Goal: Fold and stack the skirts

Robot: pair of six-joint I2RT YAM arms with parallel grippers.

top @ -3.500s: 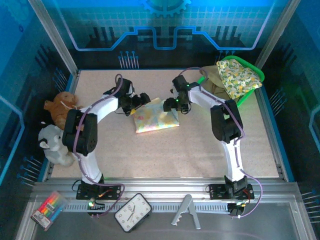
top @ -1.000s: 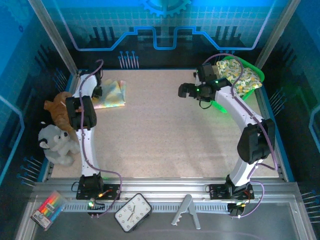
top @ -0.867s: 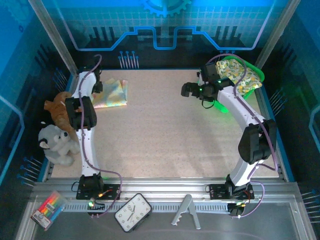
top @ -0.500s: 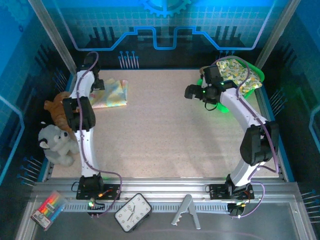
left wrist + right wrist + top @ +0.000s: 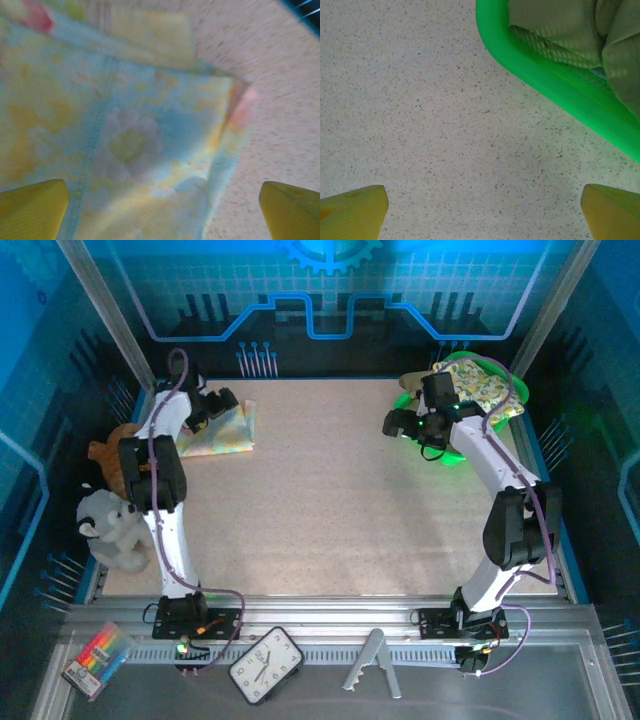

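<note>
My right hand (image 5: 398,424), fingers spread wide, hovers near the green plastic basket (image 5: 545,82), whose crumpled olive-khaki cloth skirt (image 5: 555,25) lies ahead to the right.

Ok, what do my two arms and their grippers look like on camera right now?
They match. The left arm and right arm have white links with bulky black joint housings, and a purple cable loops along each. The left gripper and right gripper are black. The wrist cameras show blunt yellow fingertips. A green light glows near the right arm's wrist.
</note>
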